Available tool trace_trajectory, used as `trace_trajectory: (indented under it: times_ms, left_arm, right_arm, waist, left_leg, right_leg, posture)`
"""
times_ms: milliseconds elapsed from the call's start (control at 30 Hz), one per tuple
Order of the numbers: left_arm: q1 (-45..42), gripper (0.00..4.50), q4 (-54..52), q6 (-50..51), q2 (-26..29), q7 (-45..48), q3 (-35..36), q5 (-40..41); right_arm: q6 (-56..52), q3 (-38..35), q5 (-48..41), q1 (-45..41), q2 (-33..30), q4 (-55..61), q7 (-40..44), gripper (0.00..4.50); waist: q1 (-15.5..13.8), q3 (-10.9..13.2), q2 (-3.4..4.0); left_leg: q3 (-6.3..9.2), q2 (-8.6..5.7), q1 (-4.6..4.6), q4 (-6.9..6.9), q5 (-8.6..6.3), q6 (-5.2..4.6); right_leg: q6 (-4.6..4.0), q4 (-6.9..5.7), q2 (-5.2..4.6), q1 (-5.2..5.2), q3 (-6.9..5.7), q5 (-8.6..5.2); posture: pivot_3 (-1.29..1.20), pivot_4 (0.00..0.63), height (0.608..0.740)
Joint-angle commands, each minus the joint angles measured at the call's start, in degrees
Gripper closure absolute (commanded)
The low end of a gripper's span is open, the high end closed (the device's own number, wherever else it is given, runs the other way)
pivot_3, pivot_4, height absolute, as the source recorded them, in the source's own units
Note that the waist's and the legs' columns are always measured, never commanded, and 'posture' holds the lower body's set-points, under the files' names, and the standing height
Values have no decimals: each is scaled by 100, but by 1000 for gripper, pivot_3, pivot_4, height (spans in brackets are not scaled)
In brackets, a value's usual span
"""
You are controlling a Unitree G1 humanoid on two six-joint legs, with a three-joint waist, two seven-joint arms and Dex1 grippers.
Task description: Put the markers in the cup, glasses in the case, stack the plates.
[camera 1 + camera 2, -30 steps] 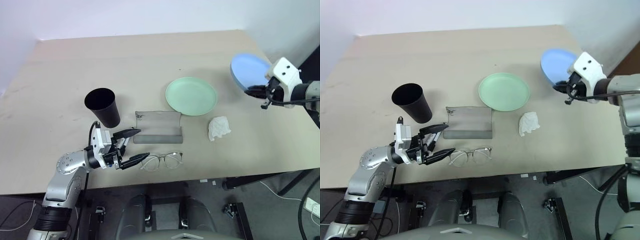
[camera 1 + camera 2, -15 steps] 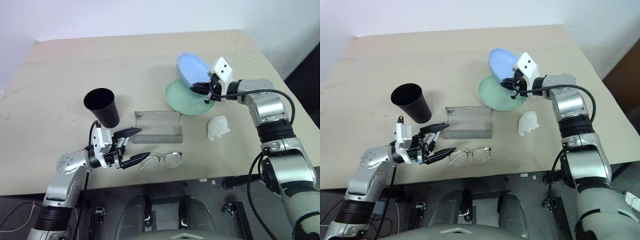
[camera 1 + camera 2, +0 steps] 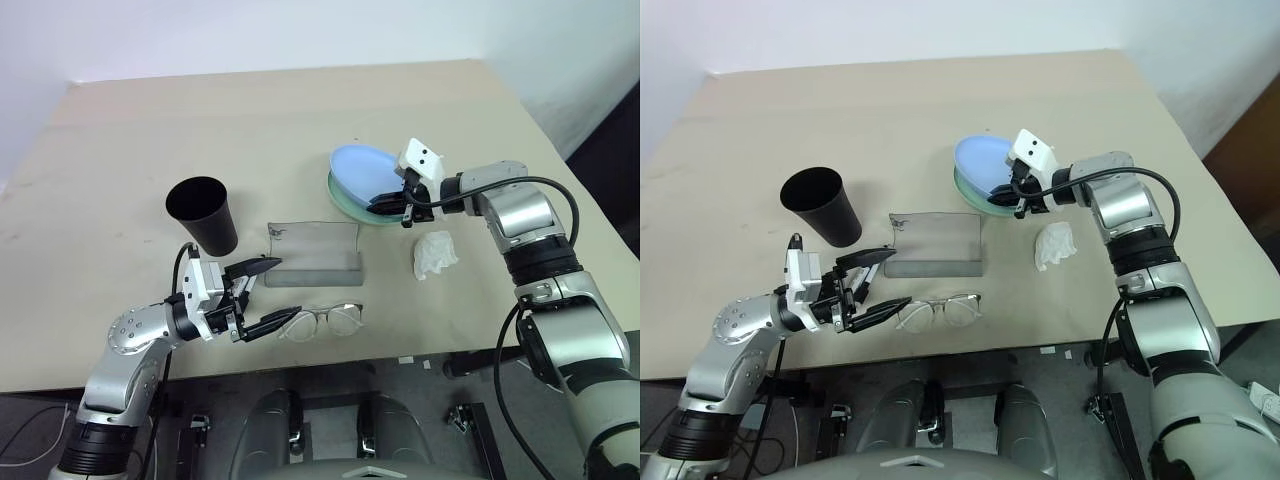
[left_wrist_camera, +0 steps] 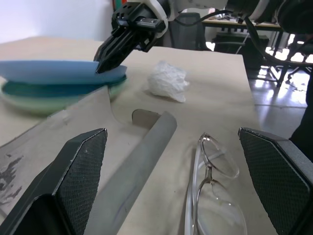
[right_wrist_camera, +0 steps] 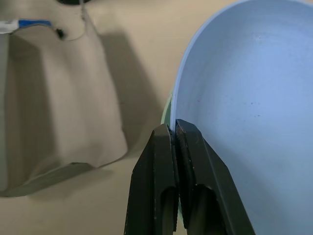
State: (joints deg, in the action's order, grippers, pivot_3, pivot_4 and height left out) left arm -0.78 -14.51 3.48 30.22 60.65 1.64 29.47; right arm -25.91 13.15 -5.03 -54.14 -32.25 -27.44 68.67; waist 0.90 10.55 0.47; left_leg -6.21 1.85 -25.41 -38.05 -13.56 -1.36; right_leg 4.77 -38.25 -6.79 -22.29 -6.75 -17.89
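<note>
Two plates now sit almost together at upper centre-right of the head view: the blue plate (image 3: pixel 362 169) hangs just over the green plate (image 3: pixel 345 196), and we cannot tell if they touch. A second ago the blue one was out at the far right edge of the frame, well apart from the green, so our right arm has carried it across and down. Our right gripper (image 3: pixel 384 203) is clamped tight on the blue rim; the right wrist view shows both fingers (image 5: pixel 161 161) pinching that edge. We judge the stacking nearly done, with only the lowering and release left.

Our left gripper (image 3: pixel 268 295) has not moved; it hangs spread wide and empty at lower left, just beside the glasses (image 3: pixel 322 321), which lie on the table (image 3: pixel 260 120) below the case (image 3: pixel 315 254). The case lies open at centre, with the cup (image 3: pixel 205 214) standing to its left. So the glasses are not yet in the case. We can partly see the markers, on the table by our left gripper's fingers, not inside the cup. A tissue (image 3: pixel 435 254) lies right of the case
</note>
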Motion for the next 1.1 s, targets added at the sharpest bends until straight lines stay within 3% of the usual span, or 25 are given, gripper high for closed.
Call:
trace_trajectory:
  times_ms: [33, 633, 767, 1100]
  left_arm:
    - [14, 0, -267, 21, 47, -45, 104, 121]
    - [-193, 0, -55, -10, 65, 27, 37, 76]
    - [-129, 0, -82, -18, 63, 35, 69, 100]
    - [69, 0, -237, 92, 94, -139, 317, 265]
  right_arm:
    - [-91, -17, 7, 53, -97, 300, 51, 4458]
    - [345, 154, 383, 241, -170, 397, -19, 4458]
    - [360, 163, 376, 273, -177, 436, 61, 3497]
    - [216, -240, 142, 174, -253, 545, -4, 15]
  waist:
    - [-4, 0, 0]
    - [-9, 0, 0]
    - [-6, 0, 0]
    - [1, 0, 0]
  left_leg:
    - [0, 0, 0, 0, 0, 0]
    - [-1, -1, 0, -1, 6, 6]
    - [-1, -1, 0, -1, 7, 5]
    - [-1, 0, 0, 0, 7, 6]
  right_leg:
    - [-1, 0, 0, 0, 0, 0]
    - [1, 0, 2, 0, 0, 4]
    - [1, 0, 2, 0, 0, 4]
    - [1, 0, 2, -1, 1, 4]
  posture:
    - [0, 150, 719]
    - [0, 150, 719]
    - [0, 150, 719]
    - [0, 150, 719]
